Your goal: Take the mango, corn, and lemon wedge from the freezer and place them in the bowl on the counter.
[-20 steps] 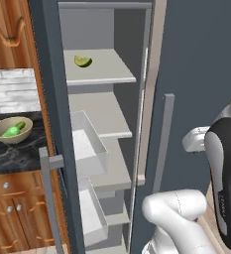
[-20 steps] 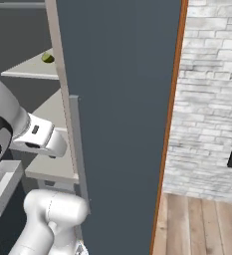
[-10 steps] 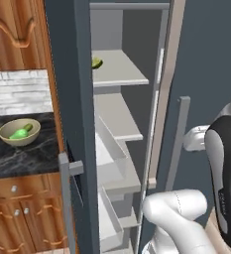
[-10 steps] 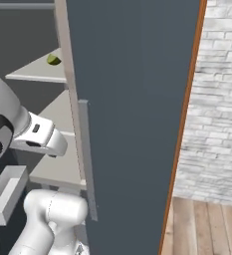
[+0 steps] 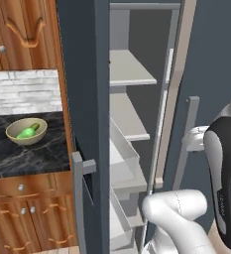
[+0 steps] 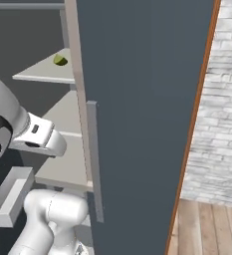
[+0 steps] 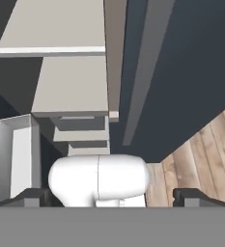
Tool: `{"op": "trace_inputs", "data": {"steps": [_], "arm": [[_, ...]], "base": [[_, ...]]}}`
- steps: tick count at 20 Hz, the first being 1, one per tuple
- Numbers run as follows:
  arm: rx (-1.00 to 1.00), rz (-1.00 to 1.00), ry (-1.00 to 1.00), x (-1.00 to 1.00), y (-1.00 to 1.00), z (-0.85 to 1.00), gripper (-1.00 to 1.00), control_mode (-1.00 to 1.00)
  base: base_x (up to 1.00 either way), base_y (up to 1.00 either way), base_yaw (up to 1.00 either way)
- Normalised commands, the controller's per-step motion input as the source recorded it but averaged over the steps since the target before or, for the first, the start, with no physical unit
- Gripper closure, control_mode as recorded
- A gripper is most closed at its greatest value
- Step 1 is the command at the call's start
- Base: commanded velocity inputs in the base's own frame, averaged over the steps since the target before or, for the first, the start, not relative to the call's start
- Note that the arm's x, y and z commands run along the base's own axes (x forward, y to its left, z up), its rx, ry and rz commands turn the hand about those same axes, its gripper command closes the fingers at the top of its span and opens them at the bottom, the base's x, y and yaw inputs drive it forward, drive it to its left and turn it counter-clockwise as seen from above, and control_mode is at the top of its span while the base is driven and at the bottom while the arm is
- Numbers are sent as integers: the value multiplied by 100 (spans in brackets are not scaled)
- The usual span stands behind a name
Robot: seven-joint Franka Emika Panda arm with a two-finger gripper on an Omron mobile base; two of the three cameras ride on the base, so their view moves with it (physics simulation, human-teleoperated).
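Kitchen cabinetry in brown wood frames our view, with the tall slate-grey freezer [image 5: 87, 99] standing open beside it; we see the lemon wedge [image 6: 60, 60] lying on an upper pale shelf [image 6: 45, 72] inside, apart from anything else, not yet collected. On the black marble bench [image 5: 32, 154] sits the bowl [image 5: 26, 131], and inside it lies a bright green smooth item [image 5: 27, 132] with something yellowish against it; whether that is the mango or corn we cannot tell. We judge the task partly done, with the wedge at least left to fetch.

Our fingers [image 7: 111, 198] are spread wide and pinch nothing; they point down past the shelves toward the wooden floor [image 7: 201, 159]. Clear drawers [image 5: 124, 163] jut out below the shelves. The open freezer door [image 6: 137, 119] with its grey bar handle [image 6: 95, 159] stands between our left base camera and much of the interior; we judge the arm must reach around its edge to get at the upper shelf.
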Motion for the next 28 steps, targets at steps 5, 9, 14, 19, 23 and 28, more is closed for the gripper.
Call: {"op": "trace_inputs", "data": {"steps": [5,9,14,19,23,28], "arm": [[0,0,0,0,0,0,-100,100],[0,0,0,0,0,0,-100,100],[0,0,0,0,0,0,-100,100],[0,0,0,0,0,0,-100,100],[0,0,0,0,0,0,-100,100],[0,0,0,0,0,0,-100,100]], "base": [[25,43,6],[35,49,5],[36,45,2],[44,7,2],[64,1,2],[83,0,1]]}}
